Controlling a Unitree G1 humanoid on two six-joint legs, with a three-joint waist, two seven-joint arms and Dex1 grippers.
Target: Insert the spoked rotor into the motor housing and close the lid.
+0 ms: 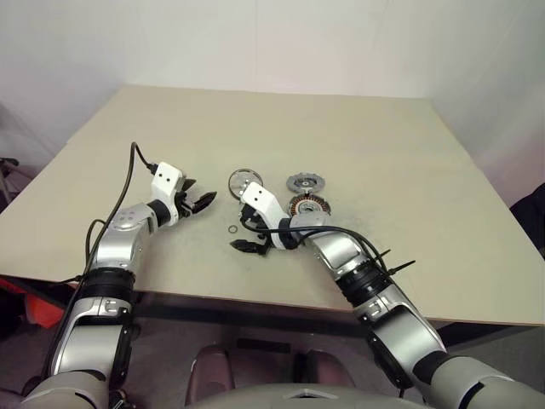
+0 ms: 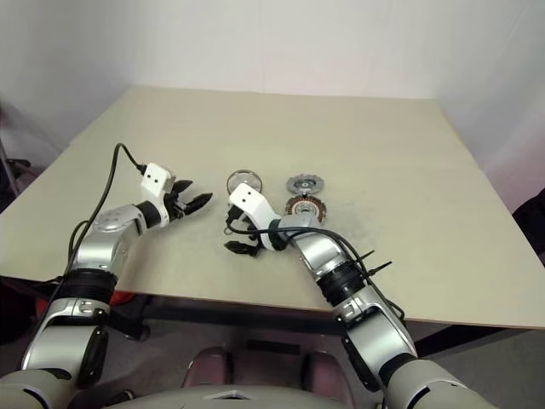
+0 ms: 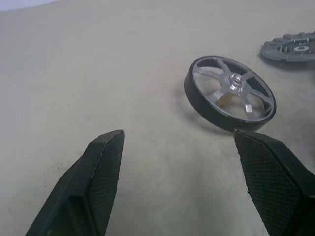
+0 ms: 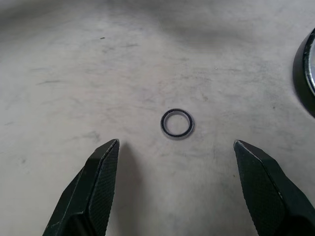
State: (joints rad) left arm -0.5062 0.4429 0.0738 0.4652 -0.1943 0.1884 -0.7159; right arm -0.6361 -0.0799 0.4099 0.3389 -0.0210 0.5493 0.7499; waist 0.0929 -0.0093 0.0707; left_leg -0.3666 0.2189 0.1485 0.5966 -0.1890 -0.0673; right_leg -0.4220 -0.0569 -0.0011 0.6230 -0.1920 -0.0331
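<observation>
Right wrist view: right gripper (image 4: 176, 189) open over the small ring (image 4: 176, 123), not the rotor (image 3: 229, 93).
Left gripper (image 3: 179, 184) also open, empty; closing now risks grabbing the wrong part.

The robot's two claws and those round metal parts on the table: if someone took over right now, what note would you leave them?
Left gripper: open, empty, aimed at the spoked rotor.
Right gripper: open, empty, low over a small wire ring on the table.
The rotor lies left of the lid; the motor housing sits just nearer the robot than the lid.
Done: nothing assembled.
Left: put the rotor in the housing, then close the lid.
</observation>
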